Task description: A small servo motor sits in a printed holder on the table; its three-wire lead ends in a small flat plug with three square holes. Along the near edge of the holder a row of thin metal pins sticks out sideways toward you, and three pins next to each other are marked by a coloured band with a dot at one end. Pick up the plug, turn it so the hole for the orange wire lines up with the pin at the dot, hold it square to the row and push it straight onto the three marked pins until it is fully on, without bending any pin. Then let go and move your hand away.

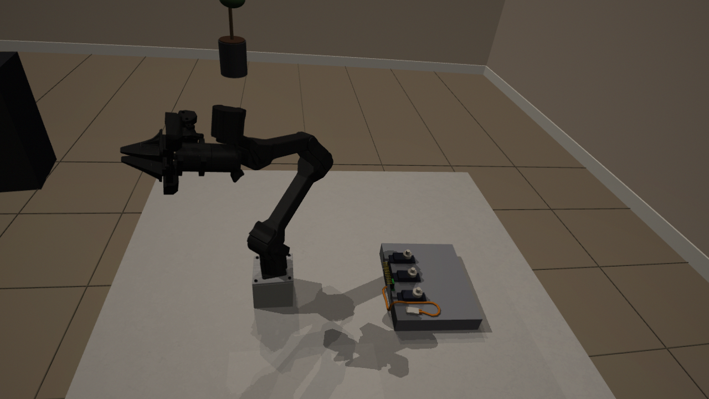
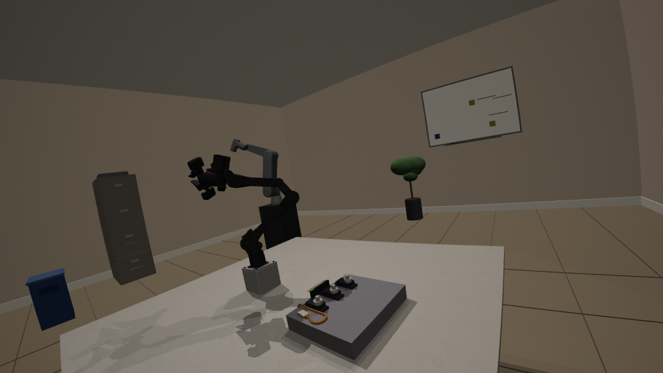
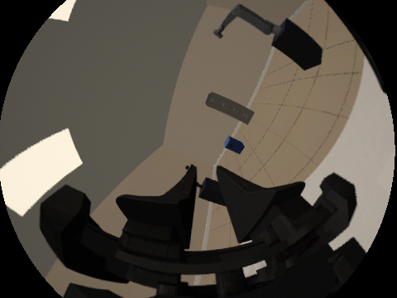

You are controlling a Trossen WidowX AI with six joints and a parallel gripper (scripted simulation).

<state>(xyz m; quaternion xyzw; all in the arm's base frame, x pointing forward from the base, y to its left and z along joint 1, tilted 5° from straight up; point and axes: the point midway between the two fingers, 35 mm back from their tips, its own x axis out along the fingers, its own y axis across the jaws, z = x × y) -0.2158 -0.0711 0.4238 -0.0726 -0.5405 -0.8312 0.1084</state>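
The white plug (image 1: 412,310) (image 2: 303,314) lies flat on top of the grey holder (image 1: 446,282) (image 2: 368,306), near one corner. Its orange lead (image 1: 439,308) (image 2: 326,318) loops back past the nearest servo (image 1: 409,296) (image 2: 317,303) and over the holder's pin-side edge. The row of thin metal pins (image 1: 386,271) (image 2: 318,285) is on the side facing the arm's base. A little green shows by the row; the marked pins and dot are too small to tell. My gripper (image 1: 121,154) (image 3: 206,169) is partly open and empty, high up and far from the plug, pointing away from the holder.
Two more servos (image 1: 407,275) (image 1: 402,257) sit in the holder beside the first. The arm's base block (image 1: 273,293) (image 2: 261,280) stands on the white table (image 1: 198,208) (image 2: 440,269), to the left of the holder in the top and exterior views.
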